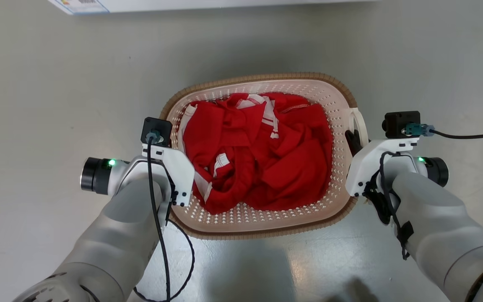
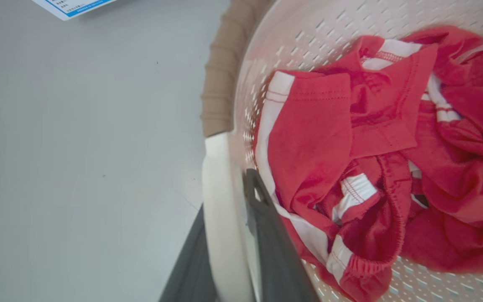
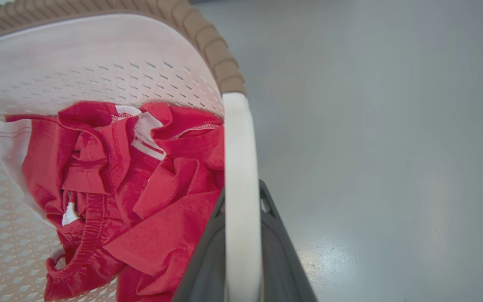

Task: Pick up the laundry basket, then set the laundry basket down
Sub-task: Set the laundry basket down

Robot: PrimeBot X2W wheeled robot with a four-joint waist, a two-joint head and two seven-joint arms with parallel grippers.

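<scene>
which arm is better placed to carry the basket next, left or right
Neither alone: left fingers clamp the laundry basket by its left handle, right fingers by its right handle, so both.

A cream-white perforated plastic laundry basket, rounded-rectangular in outline, is seen upright and level at the centre of the scene, over a pale grey floor. Whether it is resting on that floor cannot be told. Its rim is edged with a brown woven-look trim. A white handle is set on the right side and another on the left. The laundry basket is loosely filled with crumpled red-and-white clothing.
</scene>
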